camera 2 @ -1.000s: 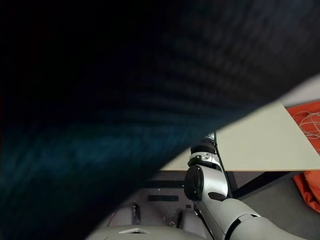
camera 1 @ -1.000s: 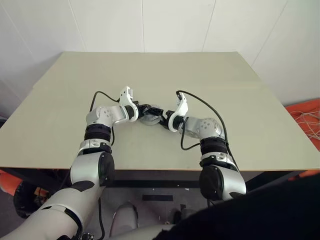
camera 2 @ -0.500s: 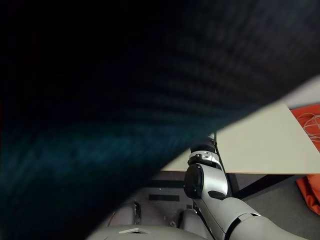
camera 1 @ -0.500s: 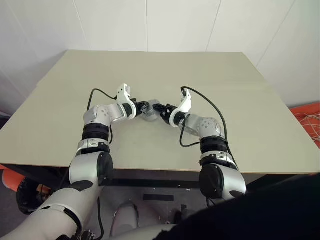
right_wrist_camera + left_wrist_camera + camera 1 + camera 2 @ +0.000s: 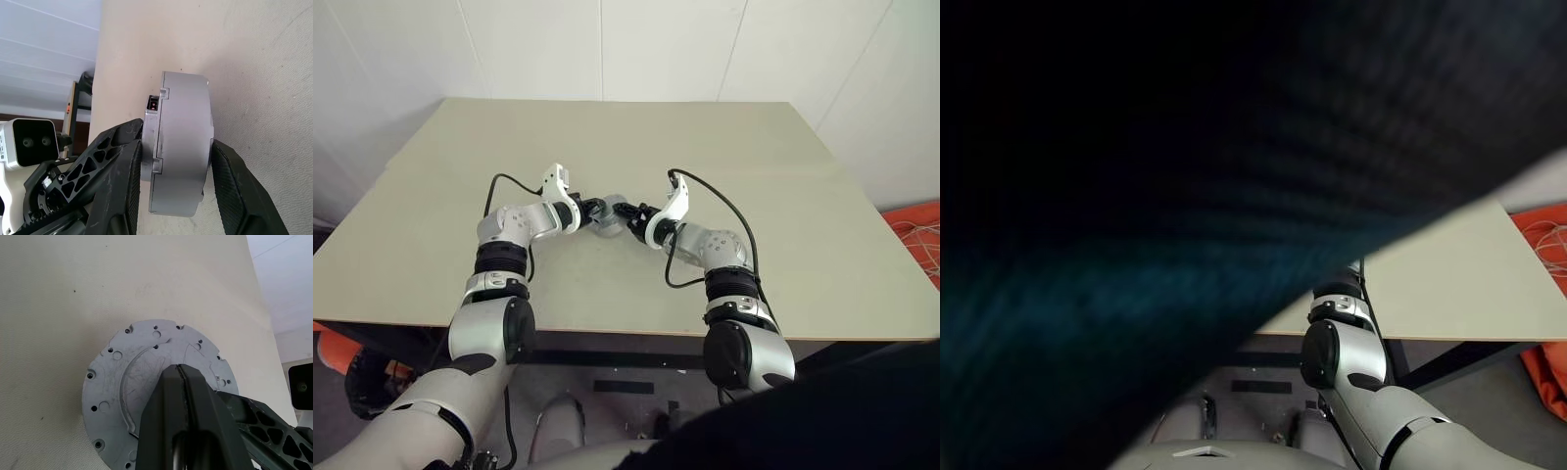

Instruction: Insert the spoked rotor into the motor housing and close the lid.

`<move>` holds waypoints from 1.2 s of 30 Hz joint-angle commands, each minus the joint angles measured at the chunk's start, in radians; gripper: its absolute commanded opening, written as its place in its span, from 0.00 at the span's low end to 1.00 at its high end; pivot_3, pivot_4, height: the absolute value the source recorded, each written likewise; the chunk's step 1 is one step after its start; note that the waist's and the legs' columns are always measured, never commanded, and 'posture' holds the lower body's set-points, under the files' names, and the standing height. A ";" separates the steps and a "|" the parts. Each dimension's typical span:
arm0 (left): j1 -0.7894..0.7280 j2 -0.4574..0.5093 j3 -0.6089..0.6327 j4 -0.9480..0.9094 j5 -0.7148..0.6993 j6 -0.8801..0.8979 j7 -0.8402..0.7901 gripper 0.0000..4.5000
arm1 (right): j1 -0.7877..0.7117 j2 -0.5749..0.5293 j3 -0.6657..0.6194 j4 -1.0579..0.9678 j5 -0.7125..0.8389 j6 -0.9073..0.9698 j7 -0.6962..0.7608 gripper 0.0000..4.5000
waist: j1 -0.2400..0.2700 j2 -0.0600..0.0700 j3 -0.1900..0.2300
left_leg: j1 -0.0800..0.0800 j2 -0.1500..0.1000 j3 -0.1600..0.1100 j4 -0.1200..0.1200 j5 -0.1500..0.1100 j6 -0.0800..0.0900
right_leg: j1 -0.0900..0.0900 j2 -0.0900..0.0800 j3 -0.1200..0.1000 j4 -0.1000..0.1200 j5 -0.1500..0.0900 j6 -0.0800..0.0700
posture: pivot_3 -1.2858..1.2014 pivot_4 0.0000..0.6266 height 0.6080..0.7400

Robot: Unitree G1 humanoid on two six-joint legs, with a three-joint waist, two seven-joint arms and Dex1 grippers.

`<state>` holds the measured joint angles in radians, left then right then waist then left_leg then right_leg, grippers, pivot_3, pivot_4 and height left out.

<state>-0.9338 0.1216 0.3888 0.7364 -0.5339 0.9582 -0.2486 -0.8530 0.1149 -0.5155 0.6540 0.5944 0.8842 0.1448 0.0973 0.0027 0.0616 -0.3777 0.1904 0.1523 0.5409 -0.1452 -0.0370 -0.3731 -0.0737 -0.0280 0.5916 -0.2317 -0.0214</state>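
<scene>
Now clamping the motor housing (image 5: 183,137) with the right gripper (image 5: 176,147). A second ago standing wide of it, now pinching to about half width, one black finger (image 5: 124,166) on the flanged face and the other on the opposite flat face. Holding the grey drum on edge, about midway between the table's (image 5: 754,147) near and far edges and midway between its side edges.

Keeping the left gripper (image 5: 180,368) clenched, finger against finger with nothing visible between them, tips lying over the drum's drilled end plate (image 5: 127,377). Not moving on that side.

Judging from this: taking the housing into a two-handed hold, most likely passing or steadying it for the next fitting step. Not seeing any copper windings, the spoked rotor or a separate slotted lid. Not able to tell whether the drum is already closed up or simply turned away.

Looking over the arms from the left eye view: seeing both grippers (image 5: 592,208) (image 5: 631,217) meeting nose to nose around a small grey lump (image 5: 607,217), too small there to read the grip. Getting from the left wrist view the round plate face with its ring of holes. Getting from the right wrist view the drum's thickness, its side notch and the fingers spanning it, with the left gripper's body (image 5: 83,166) alongside. Looking mostly into dark cloth (image 5: 1185,196) in the right eye view, with one table corner beyond.
</scene>
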 commanded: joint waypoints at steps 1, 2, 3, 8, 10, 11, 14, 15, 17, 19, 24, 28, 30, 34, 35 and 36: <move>0.013 -0.022 -0.026 0.041 0.012 0.029 0.004 0.00 | -0.091 0.057 0.012 -0.027 0.075 -0.021 0.028 0.45 | 0.001 0.000 0.000 | 0.000 0.000 0.000 0.000 0.000 0.000 | 0.000 0.000 0.000 0.000 0.000 0.000 | 0.52 0.00 1.00; 0.013 -0.023 -0.026 0.041 0.013 0.028 0.004 0.00 | -0.092 0.058 0.010 -0.024 0.077 -0.023 0.027 0.45 | 0.001 0.000 0.000 | 0.000 0.000 0.000 0.000 0.000 0.000 | 0.000 0.000 0.000 0.000 0.000 0.000 | 0.52 0.00 1.00; 0.012 -0.022 -0.026 0.041 0.013 0.028 0.004 0.00 | -0.093 0.058 0.008 -0.021 0.079 -0.023 0.026 0.45 | 0.001 0.000 0.000 | 0.000 0.000 0.000 0.000 0.000 0.000 | 0.000 0.000 0.000 0.000 0.000 0.000 | 0.52 0.00 1.00; 0.011 -0.022 -0.026 0.040 0.012 0.026 0.004 0.00 | -0.092 0.054 0.011 -0.017 0.080 -0.026 0.023 0.45 | 0.001 0.000 0.000 | 0.000 0.000 0.000 0.000 0.000 0.000 | 0.000 0.000 0.000 0.000 0.000 0.000 | 0.52 0.00 1.00; 0.012 -0.022 -0.025 0.038 0.012 0.025 0.003 0.00 | -0.092 0.052 0.014 -0.018 0.078 -0.027 0.021 0.45 | 0.001 0.000 0.000 | 0.000 0.000 0.000 0.000 0.000 0.000 | 0.000 0.000 0.000 0.000 0.000 0.000 | 0.52 0.00 1.00; 0.013 -0.022 -0.024 0.036 0.011 0.023 0.002 0.00 | -0.092 0.052 0.013 -0.017 0.078 -0.029 0.019 0.45 | 0.001 0.000 0.000 | 0.000 0.000 0.000 0.000 0.000 0.000 | 0.000 0.000 0.000 0.000 0.000 0.000 | 0.52 0.00 1.00; 0.013 -0.022 -0.008 0.029 -0.001 0.007 0.001 0.00 | -0.095 0.047 -0.006 -0.002 0.086 -0.036 0.005 0.45 | 0.001 0.000 0.000 | 0.000 0.000 0.000 0.000 0.000 0.000 | 0.000 0.000 0.000 0.000 0.000 0.000 | 0.52 0.00 1.00; 0.012 -0.021 -0.003 0.027 -0.006 0.006 0.000 0.00 | -0.095 0.045 -0.012 0.003 0.089 -0.040 0.001 0.45 | 0.001 0.000 0.000 | 0.000 0.000 0.000 0.000 0.000 0.000 | 0.000 0.000 0.000 0.000 0.000 0.000 | 0.52 0.00 1.00; 0.011 -0.017 0.010 0.019 -0.019 0.007 -0.003 0.00 | -0.098 0.038 -0.032 0.019 0.102 -0.043 -0.008 0.45 | 0.001 0.000 0.000 | 0.000 0.000 0.000 0.000 0.000 0.000 | 0.000 0.000 0.000 0.000 0.000 0.000 | 0.52 0.00 1.00; 0.013 -0.013 0.016 0.012 -0.025 0.008 -0.005 0.00 | -0.100 0.030 -0.058 0.035 0.123 -0.048 -0.019 0.45 | 0.001 0.000 0.000 | -0.001 0.000 0.000 0.000 0.000 0.000 | -0.001 0.000 0.000 0.000 0.000 0.000 | 0.52 0.00 1.00; 0.021 0.004 0.023 0.004 -0.029 0.013 -0.008 0.00 | -0.113 -0.004 -0.213 0.084 0.253 -0.062 -0.090 0.45 | 0.003 0.000 0.000 | -0.006 0.000 0.000 0.001 0.000 0.000 | -0.005 0.000 -0.001 0.000 0.001 0.002 | 0.52 0.00 1.00; 0.021 0.016 0.023 0.006 -0.034 0.010 -0.011 0.00 | -0.108 -0.035 -0.282 0.082 0.330 -0.078 -0.112 0.45 | 0.011 0.000 0.000 | -0.010 -0.001 0.000 0.002 0.000 0.000 | -0.008 -0.001 -0.002 0.001 0.002 0.003 | 0.52 0.00 1.00; 0.017 0.019 0.022 0.011 -0.034 0.008 -0.012 0.00 | -0.102 -0.041 -0.280 0.070 0.340 -0.077 -0.116 0.45 | 0.018 0.000 0.000 | -0.012 -0.001 0.001 0.003 0.000 0.001 | -0.009 -0.001 -0.004 0.001 0.003 0.003 | 0.52 0.00 1.00; 0.006 0.021 0.021 0.025 -0.034 0.001 -0.012 0.00 | -0.085 -0.049 -0.243 0.044 0.333 -0.074 -0.111 0.45 | 0.028 0.000 0.000 | -0.020 -0.001 0.001 0.006 0.000 0.001 | -0.015 -0.001 -0.006 0.003 0.004 0.003 | 0.52 0.00 1.00; 0.005 0.021 0.019 0.028 -0.034 0.000 -0.013 0.00 | -0.083 -0.049 -0.238 0.041 0.332 -0.075 -0.114 0.45 | 0.028 0.000 0.000 | -0.022 -0.001 0.001 0.007 0.000 0.001 | -0.017 -0.001 -0.007 0.006 0.004 0.003 | 0.52 0.00 1.00; 0.004 0.022 0.018 0.029 -0.034 -0.001 -0.014 0.00 | -0.081 -0.049 -0.235 0.038 0.333 -0.076 -0.116 0.45 | 0.029 0.000 0.000 | -0.023 -0.001 0.001 0.009 0.000 0.002 | -0.019 -0.001 -0.007 0.010 0.004 0.003 | 0.52 0.00 1.00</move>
<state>-0.9033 0.1390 0.4063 0.7771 -0.5630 0.9653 -0.2536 -0.8956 0.0655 -0.7682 0.7449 0.8819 0.8078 0.0124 0.1262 0.0026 0.0617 -0.4027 0.1894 0.1528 0.5518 -0.1455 -0.0353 -0.3944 -0.0749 -0.0350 0.6056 -0.2283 -0.0191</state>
